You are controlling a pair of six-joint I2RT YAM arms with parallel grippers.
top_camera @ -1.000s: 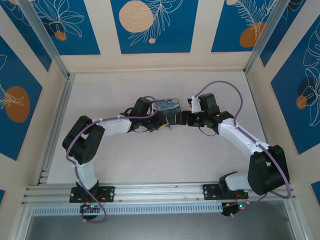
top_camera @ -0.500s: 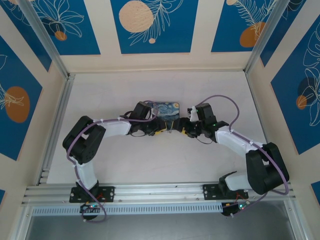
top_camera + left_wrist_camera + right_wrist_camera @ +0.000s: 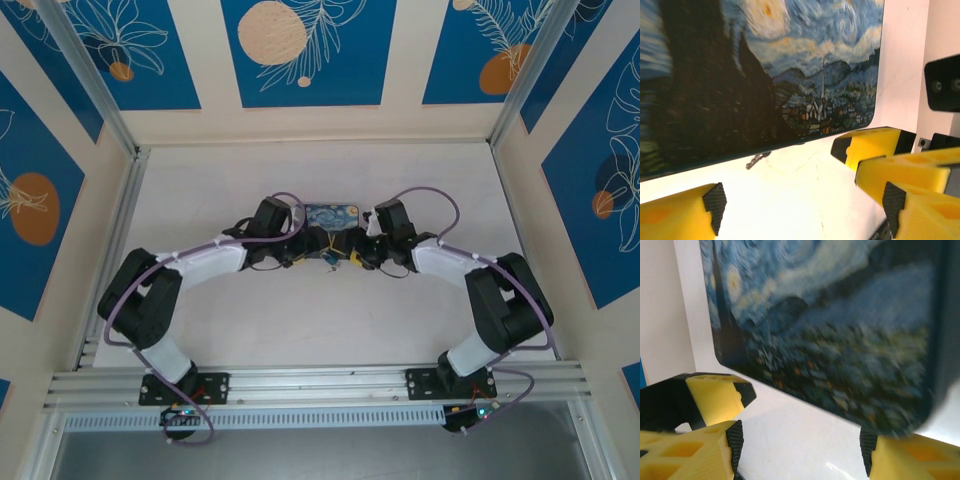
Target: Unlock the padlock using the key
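The key [image 3: 757, 160], a thin grey-brown sliver, sticks out at the near edge of the Starry Night tin [image 3: 790, 65]. My left gripper [image 3: 802, 202] stands open just in front of it, nothing between its pads. My right gripper [image 3: 800, 450] is open too, facing the tin [image 3: 830, 325] from the other side, its jaws bare. In the top view the left gripper [image 3: 318, 252] and the right gripper [image 3: 355, 257] almost meet below the tin [image 3: 335, 216]. The padlock is hidden.
A yellow finger of the right gripper [image 3: 870, 145] shows close beside my left fingers. A left finger [image 3: 715, 395] likewise shows in the right wrist view. Blue patterned walls [image 3: 300, 50] and an aluminium rail [image 3: 320, 380] ring the table.
My left gripper has gone from shut to wide open. Both arms have shifted a little to the left in front of the tin.
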